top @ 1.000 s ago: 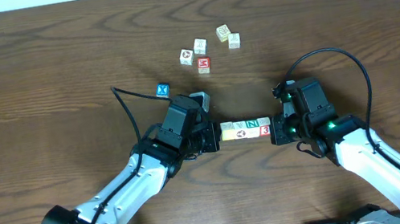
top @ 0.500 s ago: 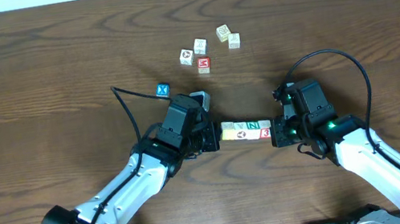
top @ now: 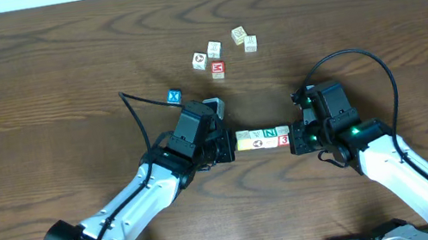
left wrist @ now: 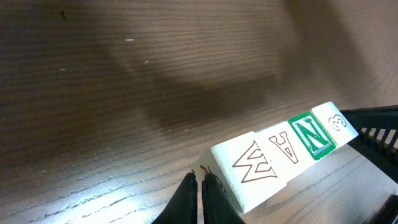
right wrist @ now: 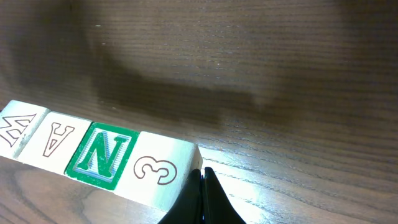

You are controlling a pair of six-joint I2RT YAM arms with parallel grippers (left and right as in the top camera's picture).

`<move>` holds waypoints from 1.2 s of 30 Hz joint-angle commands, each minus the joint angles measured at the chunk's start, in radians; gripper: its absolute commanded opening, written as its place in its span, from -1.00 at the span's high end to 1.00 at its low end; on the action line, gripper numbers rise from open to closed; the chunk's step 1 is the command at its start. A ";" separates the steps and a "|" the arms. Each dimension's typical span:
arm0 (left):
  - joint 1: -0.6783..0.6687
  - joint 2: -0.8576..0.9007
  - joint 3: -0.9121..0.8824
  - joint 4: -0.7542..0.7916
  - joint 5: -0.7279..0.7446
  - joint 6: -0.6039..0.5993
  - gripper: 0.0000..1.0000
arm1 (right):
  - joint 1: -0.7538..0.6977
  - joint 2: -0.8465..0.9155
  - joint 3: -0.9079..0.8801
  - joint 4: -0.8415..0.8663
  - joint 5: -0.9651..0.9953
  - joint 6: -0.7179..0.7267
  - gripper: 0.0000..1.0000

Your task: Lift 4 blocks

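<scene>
Fingers pinched together, left gripper (top: 230,145) and right gripper (top: 293,140) press opposite ends of the pale wooden four-cube row (top: 262,139), apparently to lift it whole.

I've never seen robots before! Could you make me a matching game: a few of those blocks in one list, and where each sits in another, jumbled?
Blocks:
1. blue block
2. red block
3. block marked 3
4. block with the green N

Places:
A. end of the row, against the right tool
B. alone, apart from other blocks
C. among four pale loose blocks
D. inside the row, next to the 3

Pairs: 1-B, 2-C, 3-A, 4-D
</scene>
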 commanded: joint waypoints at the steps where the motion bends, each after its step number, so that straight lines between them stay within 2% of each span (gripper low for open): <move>1: -0.023 -0.020 0.050 0.021 0.101 0.017 0.86 | 0.036 -0.018 0.036 0.010 -0.185 0.003 0.98; 36: -0.023 -0.064 0.050 -0.021 0.100 0.021 0.86 | 0.036 -0.018 0.043 0.003 -0.208 0.109 0.98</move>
